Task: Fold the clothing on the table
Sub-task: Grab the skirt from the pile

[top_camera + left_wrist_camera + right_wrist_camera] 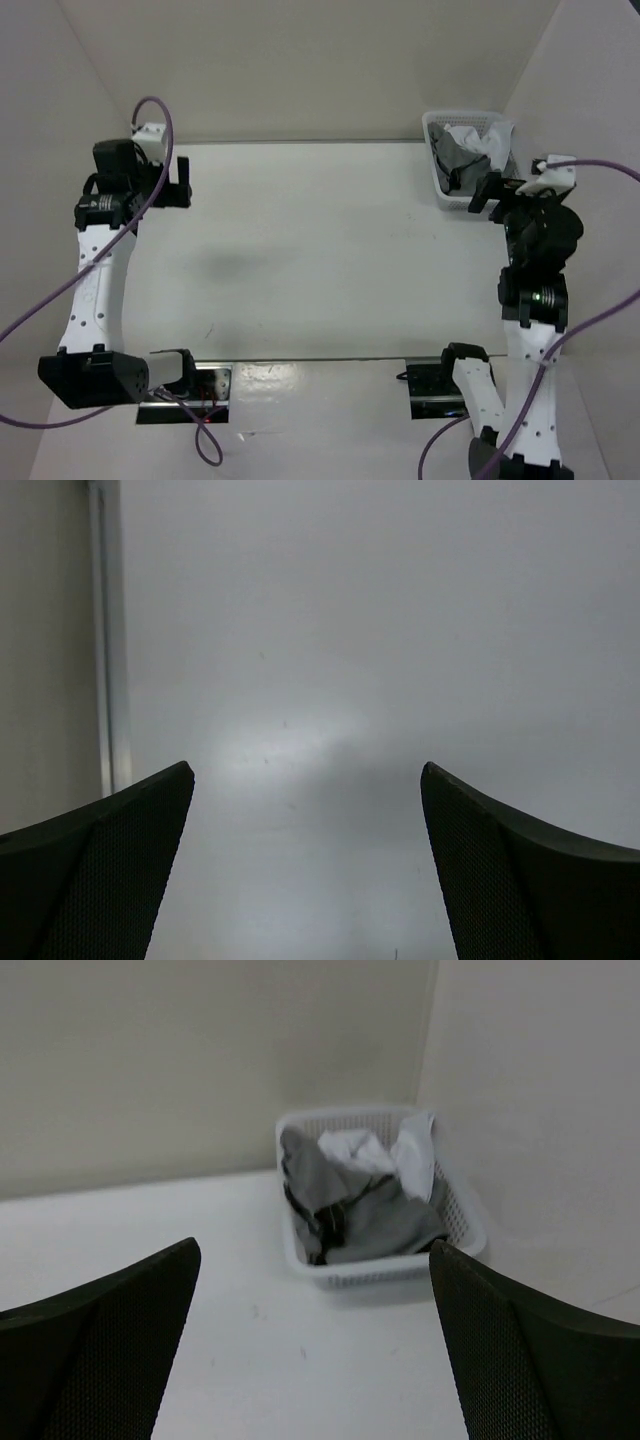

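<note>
The table lies bare between my arms, and the clothing does not show spread on it in any view. The only fabric I see is a crumpled heap of grey, white and black garments inside a white basket at the back right corner. My left gripper hovers open over the back left of the table, with only bare tabletop between its fingers. My right gripper is open just in front of the basket, pointing at it, with nothing held.
White panels wall the table at the back and on both sides. A metal rail runs along the near edge by the arm bases. Purple cables loop off both arms.
</note>
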`<action>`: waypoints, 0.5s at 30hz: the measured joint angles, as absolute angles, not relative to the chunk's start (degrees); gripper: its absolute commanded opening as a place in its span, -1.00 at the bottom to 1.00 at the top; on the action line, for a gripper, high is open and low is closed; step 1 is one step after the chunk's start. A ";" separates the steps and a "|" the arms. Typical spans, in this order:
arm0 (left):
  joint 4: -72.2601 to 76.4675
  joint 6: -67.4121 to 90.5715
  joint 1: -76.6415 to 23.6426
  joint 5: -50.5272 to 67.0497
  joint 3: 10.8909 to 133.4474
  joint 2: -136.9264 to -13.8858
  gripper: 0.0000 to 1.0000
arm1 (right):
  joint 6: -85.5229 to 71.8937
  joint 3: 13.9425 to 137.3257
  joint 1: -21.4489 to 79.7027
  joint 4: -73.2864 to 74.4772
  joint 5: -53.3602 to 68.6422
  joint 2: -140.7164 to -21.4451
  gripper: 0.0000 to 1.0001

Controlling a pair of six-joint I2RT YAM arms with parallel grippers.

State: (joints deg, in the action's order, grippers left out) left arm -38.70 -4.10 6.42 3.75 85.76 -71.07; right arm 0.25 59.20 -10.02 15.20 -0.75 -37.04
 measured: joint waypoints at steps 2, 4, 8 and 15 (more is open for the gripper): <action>-38.70 -2.35 6.81 4.49 78.28 -69.52 1.00 | 2.13 61.28 -10.61 19.75 1.78 -42.76 0.98; -38.13 -0.93 7.09 5.15 72.01 -66.17 1.00 | 2.70 63.53 -10.79 23.40 2.20 -50.13 0.98; -34.94 0.49 7.16 7.81 65.95 -58.13 1.00 | 5.43 66.08 -11.97 26.06 3.44 -66.35 0.98; -26.98 0.23 7.14 12.05 62.81 -56.14 1.00 | 8.19 78.22 -11.11 30.65 1.15 -94.70 0.98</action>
State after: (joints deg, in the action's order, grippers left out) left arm -26.98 0.23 7.14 12.05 62.81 -56.14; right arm 8.19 78.22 -11.11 30.65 1.15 -94.70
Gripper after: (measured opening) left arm 1.001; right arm 0.991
